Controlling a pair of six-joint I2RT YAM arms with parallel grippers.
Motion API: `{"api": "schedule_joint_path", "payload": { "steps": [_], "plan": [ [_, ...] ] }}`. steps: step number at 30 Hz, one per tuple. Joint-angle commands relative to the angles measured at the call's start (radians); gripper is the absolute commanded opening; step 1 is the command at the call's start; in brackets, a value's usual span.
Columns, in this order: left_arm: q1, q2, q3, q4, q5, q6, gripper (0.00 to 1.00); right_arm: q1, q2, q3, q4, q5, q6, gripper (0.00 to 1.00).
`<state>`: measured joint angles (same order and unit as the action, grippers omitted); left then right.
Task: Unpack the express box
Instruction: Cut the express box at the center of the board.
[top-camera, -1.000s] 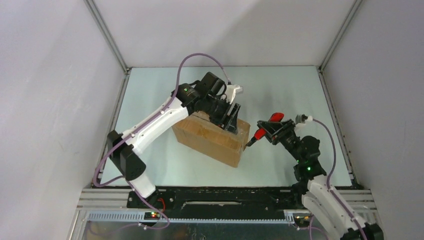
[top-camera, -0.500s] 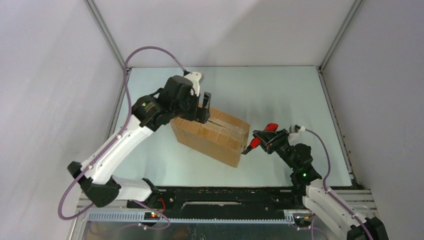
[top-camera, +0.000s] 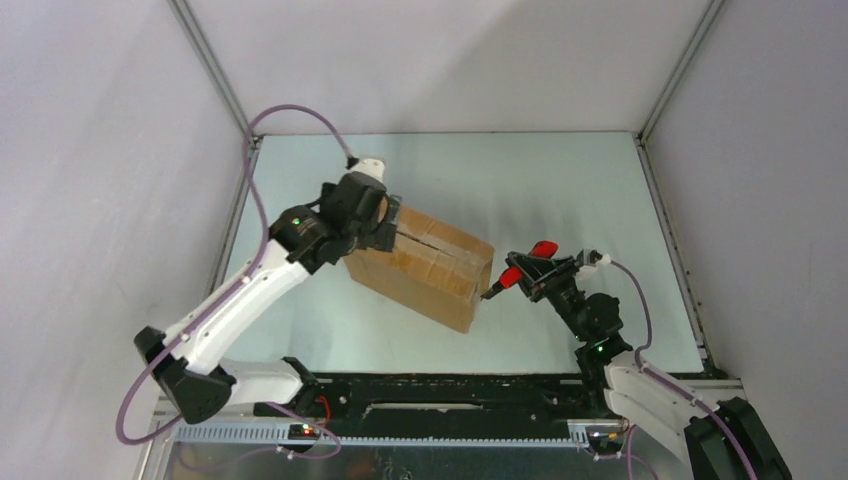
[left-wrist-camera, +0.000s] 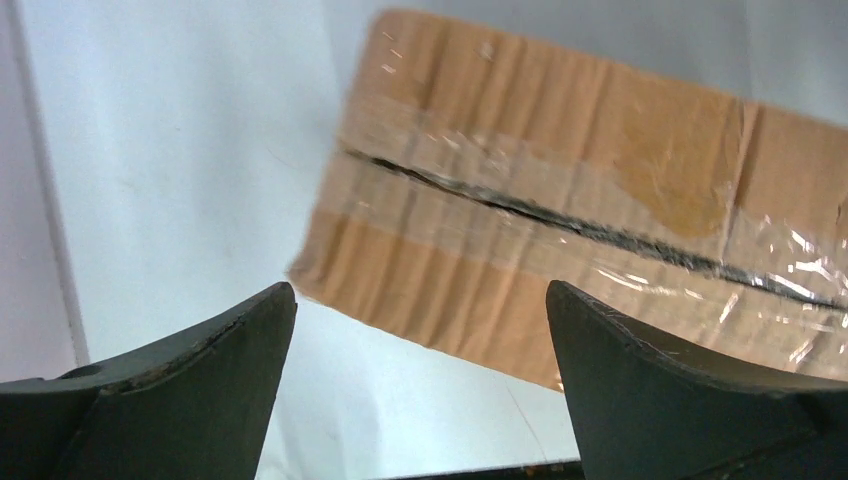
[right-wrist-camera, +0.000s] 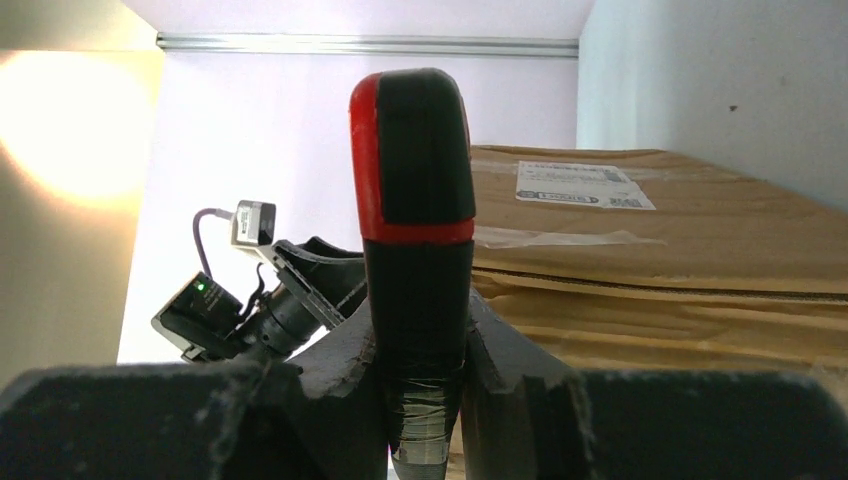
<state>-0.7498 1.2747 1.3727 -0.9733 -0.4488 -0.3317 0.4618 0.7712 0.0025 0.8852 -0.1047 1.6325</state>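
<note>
- The table (top-camera: 560, 180) carries the box (top-camera: 425, 265), slantwise near its middle, flaps taped.
- The left claw (left-wrist-camera: 420, 292) is wide and empty at the box's far-left end.
- The right claw (right-wrist-camera: 420, 380) grips a cutter (right-wrist-camera: 415, 150), its tip near the box's right end.
- Step in hand: cutting the tape. Next, steady the box and slit the seam.

Bright even light, glare on express box (left-wrist-camera: 560, 200), blurred close foreground

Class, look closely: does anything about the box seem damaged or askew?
The express box lies diagonally on the table, and the tape along its top seam is slit, showing a dark ragged gap between flaps.
</note>
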Motion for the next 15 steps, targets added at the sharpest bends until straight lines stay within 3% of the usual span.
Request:
{"api": "schedule_joint_path", "payload": {
  "steps": [1,6,9,15],
  "plan": [
    [0.026,-0.037,0.055,0.048,-0.088,0.009,0.98,0.010,0.029,-0.024,0.151,0.030,0.016,0.00],
    [0.009,0.008,0.084,0.093,0.083,0.023,0.98,0.022,0.080,-0.020,0.200,0.039,0.016,0.00],
    [-0.035,0.063,0.103,0.066,0.113,0.010,0.98,0.036,0.106,-0.014,0.216,0.046,0.012,0.00],
    [-0.067,0.011,-0.008,0.158,0.089,-0.125,0.98,0.068,0.138,-0.010,0.253,0.076,0.000,0.00]
  ]
}}
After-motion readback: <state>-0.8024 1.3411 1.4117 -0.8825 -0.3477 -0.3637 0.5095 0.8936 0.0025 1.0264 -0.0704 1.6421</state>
